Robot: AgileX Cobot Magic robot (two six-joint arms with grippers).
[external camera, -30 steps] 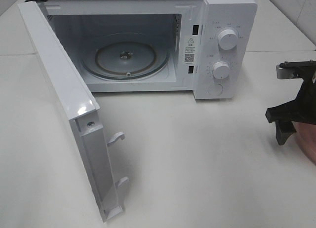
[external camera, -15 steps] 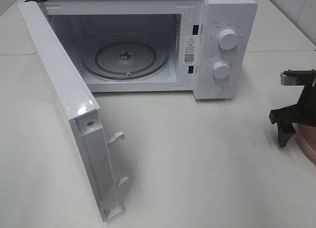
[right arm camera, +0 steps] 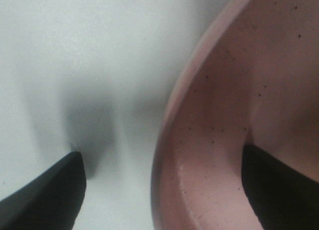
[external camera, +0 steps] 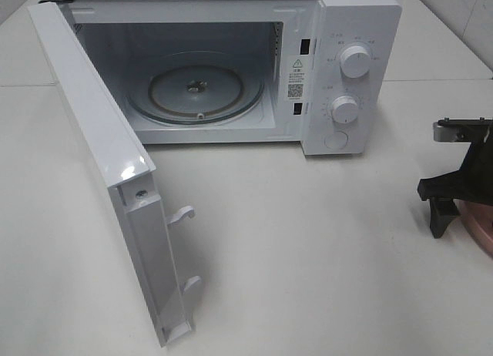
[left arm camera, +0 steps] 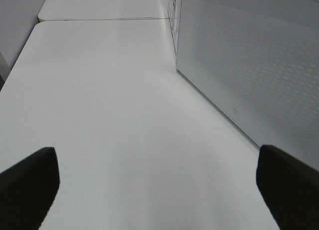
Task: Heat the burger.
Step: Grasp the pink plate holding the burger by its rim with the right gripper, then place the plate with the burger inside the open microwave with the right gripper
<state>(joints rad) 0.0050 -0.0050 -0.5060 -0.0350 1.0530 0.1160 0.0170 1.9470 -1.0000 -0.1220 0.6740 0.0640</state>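
Observation:
The burger is out of view. A pink plate (external camera: 479, 226) shows at the right edge of the table, cut off by the frame. My right gripper (external camera: 456, 211) is at its left rim. In the right wrist view the right gripper (right arm camera: 162, 190) is open and straddles the plate's rim (right arm camera: 174, 120): one finger (right arm camera: 45, 195) is over the table, the other finger (right arm camera: 279, 185) is inside the plate. My left gripper (left arm camera: 159, 190) is open over bare table, next to the perforated face of the microwave door (left arm camera: 249, 65). It does not show in the high view.
A white microwave (external camera: 347, 32) stands at the back with its door (external camera: 92, 125) swung wide to the front left. Inside it the glass turntable (external camera: 196, 90) carries nothing. Two knobs (external camera: 354, 61) sit on its right panel. White table (external camera: 308, 248) lies between the microwave and the plate.
My right gripper has sunk a little lower over the plate's rim. The microwave, its door and the plate have not moved.

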